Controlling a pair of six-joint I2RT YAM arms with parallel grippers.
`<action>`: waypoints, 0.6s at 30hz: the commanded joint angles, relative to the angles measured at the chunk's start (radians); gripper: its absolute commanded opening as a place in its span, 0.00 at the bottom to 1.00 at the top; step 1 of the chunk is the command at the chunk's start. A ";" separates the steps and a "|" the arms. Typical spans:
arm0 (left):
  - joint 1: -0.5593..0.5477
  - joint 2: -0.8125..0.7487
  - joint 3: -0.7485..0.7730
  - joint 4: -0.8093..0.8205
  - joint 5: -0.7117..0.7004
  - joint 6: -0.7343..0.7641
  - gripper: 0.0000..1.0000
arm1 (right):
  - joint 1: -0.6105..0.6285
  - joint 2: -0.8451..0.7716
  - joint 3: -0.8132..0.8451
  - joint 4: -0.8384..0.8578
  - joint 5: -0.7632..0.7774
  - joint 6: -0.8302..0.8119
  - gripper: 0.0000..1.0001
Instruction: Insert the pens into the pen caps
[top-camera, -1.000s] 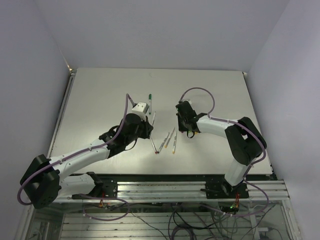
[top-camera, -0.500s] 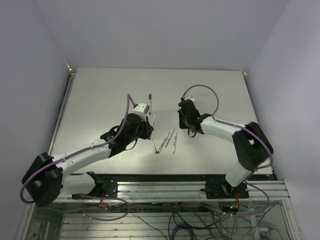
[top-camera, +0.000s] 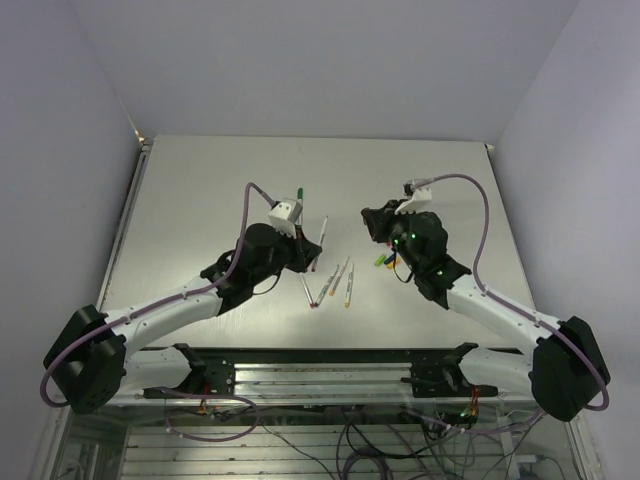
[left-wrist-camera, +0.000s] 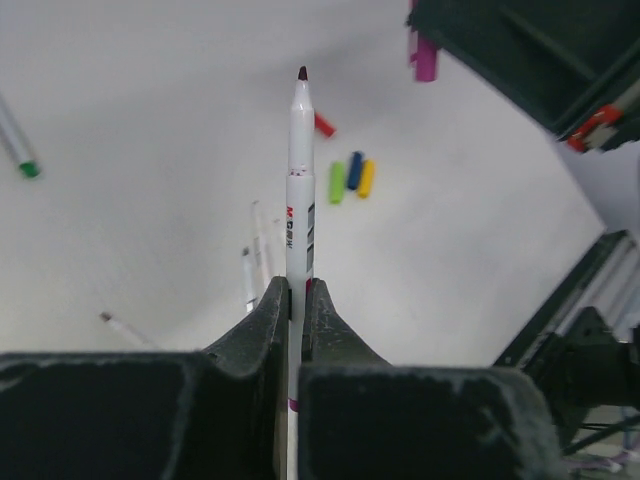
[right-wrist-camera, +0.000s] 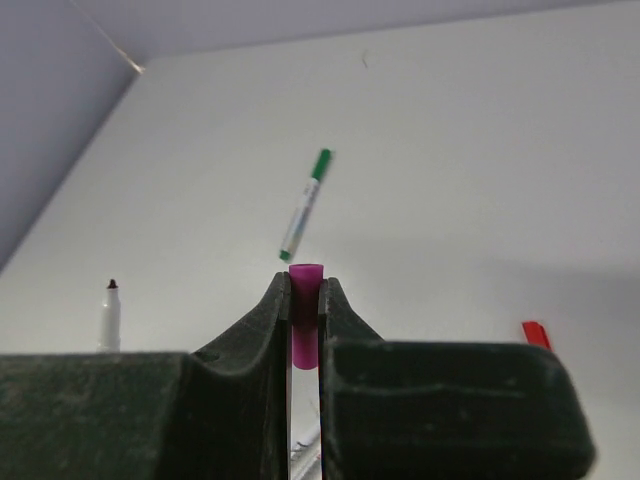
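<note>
My left gripper (left-wrist-camera: 297, 290) is shut on a whitish pen (left-wrist-camera: 298, 180) with a dark red tip, held off the table and pointing away from the wrist. My right gripper (right-wrist-camera: 305, 285) is shut on the magenta pen cap (right-wrist-camera: 305, 300), its open mouth facing outward. In the top view the held pen (top-camera: 320, 232) and the right gripper (top-camera: 370, 220) face each other with a gap between them. The red cap (left-wrist-camera: 324, 125), green cap (left-wrist-camera: 336, 183), blue cap (left-wrist-camera: 354, 170) and yellow cap (left-wrist-camera: 367, 178) lie on the table. Four pens (top-camera: 340, 272) lie near the middle.
A green-ended pen (top-camera: 299, 197) lies alone farther back on the table, also in the right wrist view (right-wrist-camera: 305, 205). The grey table (top-camera: 200, 190) is walled at the back and sides. The arm bases and a metal rail (top-camera: 330, 375) run along the near edge.
The right gripper shut on the magenta cap, lifted it and swung to face left. The left gripper raised its pen and tilted it toward the right gripper.
</note>
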 joint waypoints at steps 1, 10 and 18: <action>0.006 0.013 -0.011 0.208 0.149 -0.050 0.07 | -0.007 -0.059 -0.073 0.262 -0.042 0.053 0.00; 0.006 0.070 0.004 0.307 0.251 -0.099 0.07 | -0.007 -0.080 -0.216 0.662 -0.063 0.157 0.00; 0.003 0.065 -0.014 0.340 0.259 -0.101 0.07 | -0.007 -0.015 -0.247 0.858 -0.135 0.221 0.00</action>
